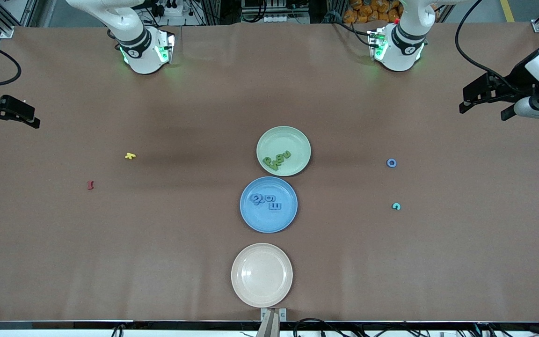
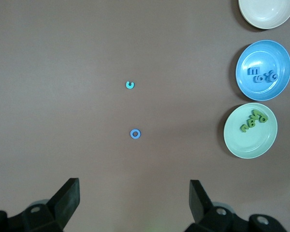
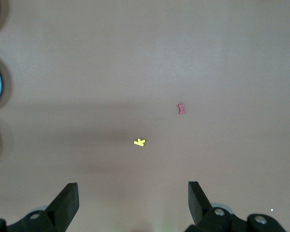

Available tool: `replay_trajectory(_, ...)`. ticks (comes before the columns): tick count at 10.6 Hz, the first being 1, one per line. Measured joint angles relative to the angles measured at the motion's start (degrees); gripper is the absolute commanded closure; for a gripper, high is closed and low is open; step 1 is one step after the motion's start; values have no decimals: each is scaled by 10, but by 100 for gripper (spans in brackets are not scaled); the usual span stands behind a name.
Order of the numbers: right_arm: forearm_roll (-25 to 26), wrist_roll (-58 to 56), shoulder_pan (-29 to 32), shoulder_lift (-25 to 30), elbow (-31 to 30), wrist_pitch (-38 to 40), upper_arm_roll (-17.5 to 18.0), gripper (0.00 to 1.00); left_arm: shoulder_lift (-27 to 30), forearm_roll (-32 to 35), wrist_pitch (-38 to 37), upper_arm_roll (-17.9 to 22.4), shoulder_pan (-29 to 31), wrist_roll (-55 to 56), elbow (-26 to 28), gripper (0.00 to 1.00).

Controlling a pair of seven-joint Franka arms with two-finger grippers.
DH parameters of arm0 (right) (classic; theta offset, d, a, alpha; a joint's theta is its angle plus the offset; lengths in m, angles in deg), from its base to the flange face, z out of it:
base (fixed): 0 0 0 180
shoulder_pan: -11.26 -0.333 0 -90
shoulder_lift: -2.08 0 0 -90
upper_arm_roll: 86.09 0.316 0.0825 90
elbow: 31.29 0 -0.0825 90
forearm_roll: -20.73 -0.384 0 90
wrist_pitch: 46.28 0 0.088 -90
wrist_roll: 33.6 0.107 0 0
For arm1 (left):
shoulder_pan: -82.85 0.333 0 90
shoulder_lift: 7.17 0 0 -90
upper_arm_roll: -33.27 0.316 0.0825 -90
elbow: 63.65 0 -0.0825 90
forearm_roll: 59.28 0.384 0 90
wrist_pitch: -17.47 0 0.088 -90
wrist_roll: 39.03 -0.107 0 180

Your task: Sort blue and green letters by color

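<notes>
Several green letters (image 1: 276, 160) (image 2: 253, 121) lie in a pale green plate (image 1: 293, 140) (image 2: 246, 145) at mid-table. Just nearer the front camera, a blue plate (image 1: 260, 222) (image 2: 261, 53) holds several blue letters (image 1: 265, 201) (image 2: 262, 75). A loose blue ring letter (image 1: 391, 162) (image 2: 135, 134) lies on the table toward the left arm's end. My left gripper (image 1: 482, 108) (image 2: 134, 186) hangs open and empty over the table's edge at that end. My right gripper (image 1: 28, 114) (image 3: 133, 188) hangs open and empty over the right arm's end.
A teal C-shaped letter (image 1: 396, 206) (image 2: 130, 85) lies nearer the front camera than the blue ring. A yellow letter (image 1: 130, 156) (image 3: 139, 142) and a dark red letter (image 1: 90, 185) (image 3: 181, 108) lie toward the right arm's end. An empty beige plate (image 1: 261, 275) (image 2: 263, 12) sits near the front edge.
</notes>
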Motion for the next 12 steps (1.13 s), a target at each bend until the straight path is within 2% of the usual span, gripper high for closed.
replay_trajectory(3,0,0,0,0,0,0,0,0,1,31,0,1,-7,0,1,0)
replay_trajectory(12,0,0,0,-3,0,0,0,0,1,48,0,6,-6,0,1,0)
